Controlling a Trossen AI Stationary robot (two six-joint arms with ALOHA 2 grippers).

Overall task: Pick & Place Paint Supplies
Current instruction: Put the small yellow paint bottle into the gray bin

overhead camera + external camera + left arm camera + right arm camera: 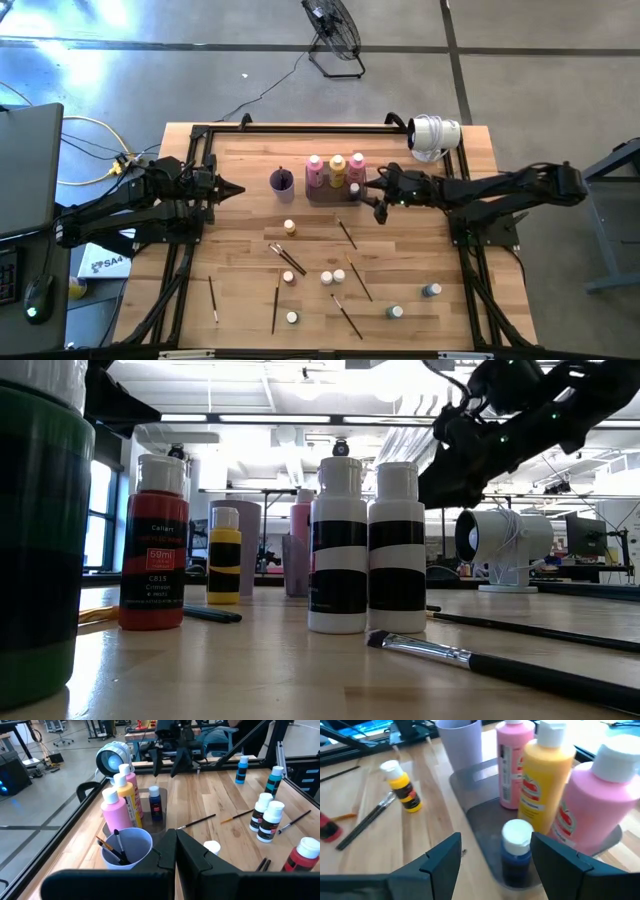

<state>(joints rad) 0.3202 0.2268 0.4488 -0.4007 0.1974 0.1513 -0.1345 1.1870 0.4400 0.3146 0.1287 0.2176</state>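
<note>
Brushes (287, 259) and bottles (326, 277) litter the table (420, 250) — tray (322, 192) crowded.

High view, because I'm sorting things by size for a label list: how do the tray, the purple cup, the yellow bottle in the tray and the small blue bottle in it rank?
1. Dark grey tray
2. Purple cup
3. Yellow bottle, near the cup's size, so that order is unsure
4. Small blue bottle

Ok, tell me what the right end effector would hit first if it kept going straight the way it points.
Most likely the small blue bottle in the grey tray: it stands between the right end effector's open fingers, just ahead. Depth is uncertain.
</note>
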